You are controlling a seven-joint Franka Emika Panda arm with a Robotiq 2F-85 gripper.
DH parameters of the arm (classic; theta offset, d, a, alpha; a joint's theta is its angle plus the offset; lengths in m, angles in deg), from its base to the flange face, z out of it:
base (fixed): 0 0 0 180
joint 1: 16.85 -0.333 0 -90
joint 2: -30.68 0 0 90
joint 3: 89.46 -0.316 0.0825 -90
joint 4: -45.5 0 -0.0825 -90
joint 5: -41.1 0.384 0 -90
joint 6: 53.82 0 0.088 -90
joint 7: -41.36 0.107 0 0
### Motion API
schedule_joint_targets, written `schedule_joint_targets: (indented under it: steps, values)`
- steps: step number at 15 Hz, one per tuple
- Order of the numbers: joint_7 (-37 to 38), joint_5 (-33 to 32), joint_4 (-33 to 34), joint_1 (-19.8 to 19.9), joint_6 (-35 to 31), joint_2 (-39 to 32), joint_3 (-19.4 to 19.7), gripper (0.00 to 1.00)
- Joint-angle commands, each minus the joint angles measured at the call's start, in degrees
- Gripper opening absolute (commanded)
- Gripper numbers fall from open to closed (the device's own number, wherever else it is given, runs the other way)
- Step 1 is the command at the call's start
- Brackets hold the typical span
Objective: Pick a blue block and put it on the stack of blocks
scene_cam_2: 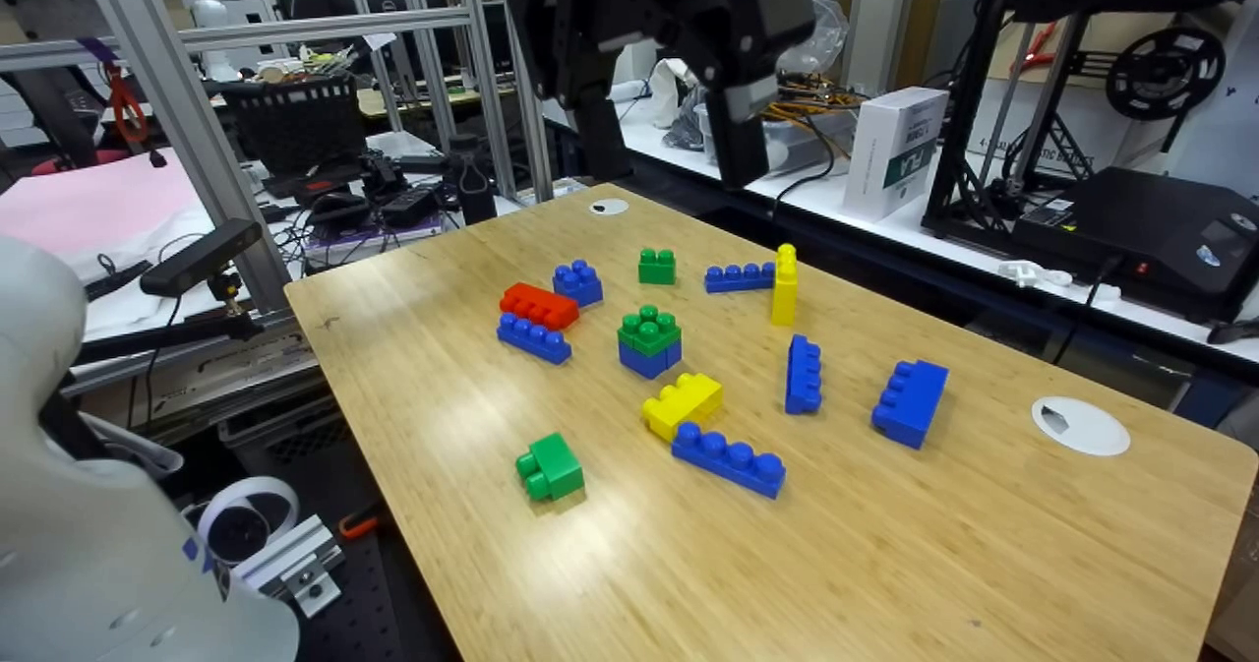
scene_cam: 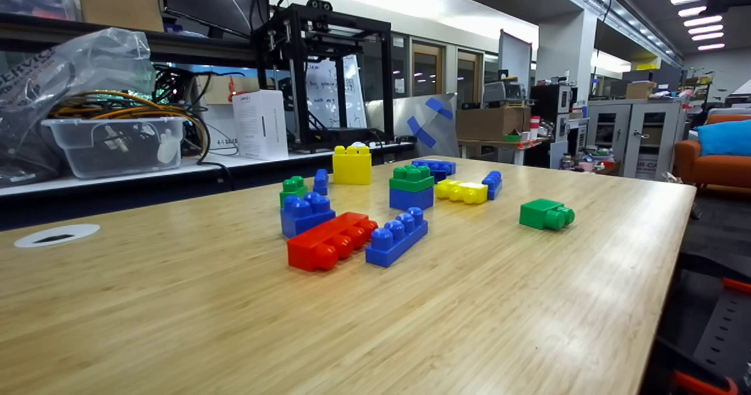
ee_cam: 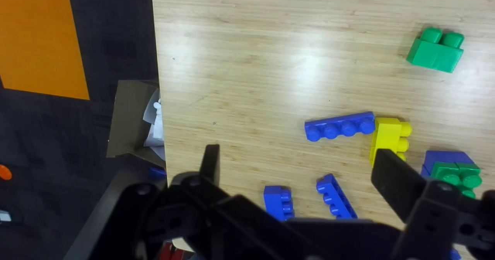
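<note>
Bricks (scene_cam_2: 539, 306) surround the green-topped stack (scene_cam_2: 649, 342) (a yellow brick (scene_cam_2: 684, 404) lying near).

Pale glare on the tabletop (ee_cam: 278, 86)

The arm (scene_cam_2: 118, 554) is white and rounded, the claw (scene_cam_2: 676, 162) black, angular, dotted with pale screws.

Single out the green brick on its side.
The lone green brick at the wrist view's upper right: its studs point sideways; those on the upright green brick and the stack point up.
</note>
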Motion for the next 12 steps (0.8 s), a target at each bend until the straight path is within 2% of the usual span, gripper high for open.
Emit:
schedule_joint_targets:
  steps: [1,6,12]
  values:
    - [0.00,0.03,0.10,-0.02,0.10,-0.03,-0.02,1.00]
    - [0.83,0.03,0.09,-0.23,0.01,-0.58,-0.72,1.00]
    - [6.99,1.01,-0.21,-3.41,-1.62,-2.99,-5.76,1.00]
